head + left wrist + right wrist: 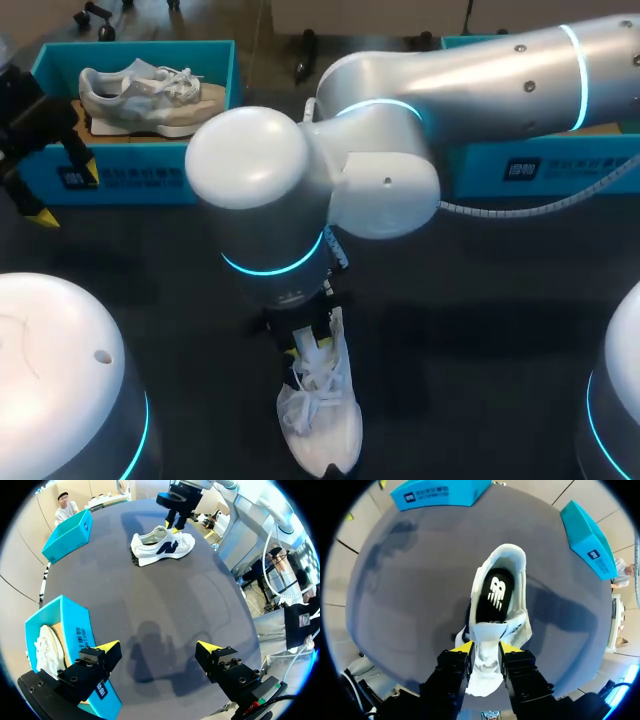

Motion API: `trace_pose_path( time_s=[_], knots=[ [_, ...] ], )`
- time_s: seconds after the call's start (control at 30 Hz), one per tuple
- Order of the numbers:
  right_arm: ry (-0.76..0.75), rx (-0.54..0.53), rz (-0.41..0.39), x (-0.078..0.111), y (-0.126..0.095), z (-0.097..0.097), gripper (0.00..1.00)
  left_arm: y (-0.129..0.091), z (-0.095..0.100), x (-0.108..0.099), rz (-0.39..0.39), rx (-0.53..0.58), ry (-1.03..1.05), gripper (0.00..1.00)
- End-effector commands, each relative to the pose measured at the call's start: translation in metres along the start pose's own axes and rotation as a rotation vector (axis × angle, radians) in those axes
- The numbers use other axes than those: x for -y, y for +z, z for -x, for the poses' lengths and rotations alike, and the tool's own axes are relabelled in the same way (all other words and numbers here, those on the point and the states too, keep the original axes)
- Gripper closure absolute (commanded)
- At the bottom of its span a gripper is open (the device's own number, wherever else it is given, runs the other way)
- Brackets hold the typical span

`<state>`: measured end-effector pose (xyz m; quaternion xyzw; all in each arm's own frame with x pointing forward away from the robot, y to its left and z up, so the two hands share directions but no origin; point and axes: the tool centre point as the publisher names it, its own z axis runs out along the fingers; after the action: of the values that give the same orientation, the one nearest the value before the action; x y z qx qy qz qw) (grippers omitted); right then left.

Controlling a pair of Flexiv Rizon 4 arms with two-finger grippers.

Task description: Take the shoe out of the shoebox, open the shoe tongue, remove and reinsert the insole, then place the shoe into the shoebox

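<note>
Could lift the whole unpinned shoe (519, 587), right gripper (486, 648) clamped on its tongue (487, 630), left gripper (157, 646) gaping well apart from it.

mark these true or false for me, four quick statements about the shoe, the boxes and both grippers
1. The right gripper is shut on the tongue of the white shoe. True.
2. The left gripper holds a shoe. False: it is open and empty, beside the left shoebox.
3. The black insole lies on the table next to the shoe. False: it sits inside the white shoe.
4. The left shoebox has a second shoe in it. True.
</note>
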<state>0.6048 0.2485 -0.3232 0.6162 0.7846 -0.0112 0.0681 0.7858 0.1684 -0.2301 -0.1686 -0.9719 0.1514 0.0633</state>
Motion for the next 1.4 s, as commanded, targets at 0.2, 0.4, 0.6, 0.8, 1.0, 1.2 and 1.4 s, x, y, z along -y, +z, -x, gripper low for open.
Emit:
trace_pose_path(
  time_s=[0.2,0.4,0.6,0.8,1.0,1.2,1.4],
  knots=[
    [0.434,0.055,-0.029,-0.006,0.023,0.000,0.74,-0.001,0.000,0.000,0.003,-0.002,0.000,0.00],
    [0.430,0.065,0.005,-0.008,0.013,-0.001,0.73,-0.001,0.000,0.000,0.003,-0.002,0.000,0.00],
    [0.366,0.055,0.022,-0.015,0.006,-0.015,0.70,-0.001,0.000,0.000,0.003,-0.002,0.000,0.00],
    [0.348,0.048,0.017,-0.019,0.014,-0.012,0.70,-0.001,0.000,0.000,0.003,-0.002,0.000,0.00],
    [0.316,0.059,0.012,-0.025,0.021,-0.005,0.68,-0.001,0.000,0.000,0.003,-0.002,0.000,0.00],
    [0.249,0.035,0.071,-0.020,-0.010,0.006,0.67,-0.001,0.000,0.000,0.003,-0.002,0.000,0.00],
    [-0.016,0.004,0.126,-0.023,-0.034,0.023,0.62,-0.001,0.000,0.000,0.003,-0.002,0.000,0.00]
  ],
)
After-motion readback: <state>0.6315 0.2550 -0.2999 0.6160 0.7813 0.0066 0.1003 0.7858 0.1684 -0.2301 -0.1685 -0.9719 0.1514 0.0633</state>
